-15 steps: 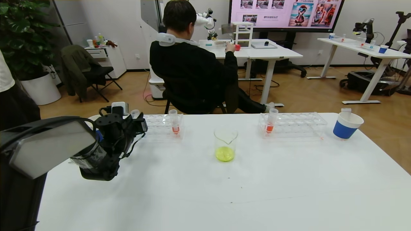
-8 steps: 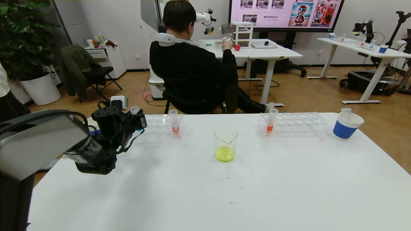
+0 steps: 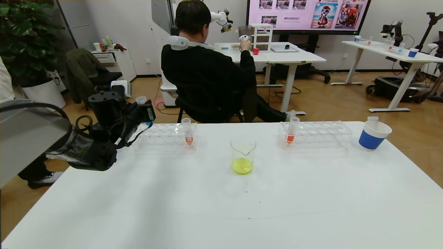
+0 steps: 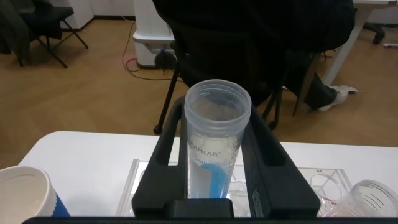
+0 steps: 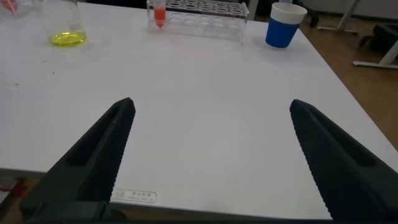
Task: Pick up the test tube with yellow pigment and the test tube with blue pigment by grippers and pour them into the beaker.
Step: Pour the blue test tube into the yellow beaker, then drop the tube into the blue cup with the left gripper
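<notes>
Above the surface's far-left corner, the left end effector [image 3: 143, 110] is held raised, clamped on the test tube with blue pigment [image 4: 214, 149]. The tube stands upright between the fingers [image 4: 268, 162], open mouth up. A streak of cyan liquid is seen low inside it, near the grip line.

The beaker [image 3: 243, 155] stands mid-surface, well apart from the held tube, with yellow-green liquid already pooled in its bottom. The yellow pour is judged done; the blue pour is not yet done.

The right end effector [image 5: 211, 155] hangs over the near right part of the surface, jaws wide apart, holding nothing.

Handling notes, as judgement:
- The tube looks like thin, clear plastic: light, stiff, smooth-walled, so slip is likely if the grip is loose.
- The grip is taken on the lower-to-middle body, leaving the rim free for pouring. That placement looks right.
- Little liquid is inside, so a steep tilt is probably needed to empty it.
- The beaker appears to be glass, light and easily tipped; contact between the tube rim and its lip should be kept gentle.

Nearby items: the left tube rack [image 3: 162, 136] and the right tube rack [image 3: 316, 133], each carrying one orange-red tube; a blue-and-white paper cup [image 3: 373, 135] at the far right; another paper cup [image 4: 25, 196] just beside the left rack.
</notes>
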You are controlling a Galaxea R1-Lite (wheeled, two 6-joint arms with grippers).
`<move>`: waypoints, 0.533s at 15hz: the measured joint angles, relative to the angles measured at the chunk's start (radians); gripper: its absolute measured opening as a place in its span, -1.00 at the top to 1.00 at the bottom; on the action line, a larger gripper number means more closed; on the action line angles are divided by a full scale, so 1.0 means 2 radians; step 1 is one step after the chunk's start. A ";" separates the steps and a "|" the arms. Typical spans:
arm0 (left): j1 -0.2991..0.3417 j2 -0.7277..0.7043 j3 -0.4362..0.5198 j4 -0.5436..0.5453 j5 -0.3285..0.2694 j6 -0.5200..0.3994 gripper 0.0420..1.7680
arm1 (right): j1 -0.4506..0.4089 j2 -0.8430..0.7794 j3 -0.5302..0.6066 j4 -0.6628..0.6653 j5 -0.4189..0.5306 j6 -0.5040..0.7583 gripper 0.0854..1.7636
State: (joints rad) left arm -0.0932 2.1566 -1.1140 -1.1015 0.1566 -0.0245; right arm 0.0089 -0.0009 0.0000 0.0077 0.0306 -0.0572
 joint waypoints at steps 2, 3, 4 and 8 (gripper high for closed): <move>0.000 -0.013 -0.008 0.025 -0.002 0.000 0.45 | 0.000 0.000 0.000 0.000 0.000 0.000 -0.97; -0.003 -0.019 -0.016 0.043 -0.003 0.001 0.45 | 0.000 0.000 0.000 0.000 0.000 0.000 -0.97; -0.007 -0.027 -0.028 0.067 -0.006 0.002 0.45 | 0.000 0.000 0.000 0.000 0.000 0.000 -0.97; -0.049 -0.054 -0.077 0.148 -0.071 0.017 0.45 | 0.000 0.000 0.000 0.000 0.000 0.000 -0.97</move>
State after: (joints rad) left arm -0.1913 2.0489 -1.2674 -0.8047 0.0138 0.0104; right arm 0.0085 -0.0009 0.0000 0.0077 0.0302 -0.0572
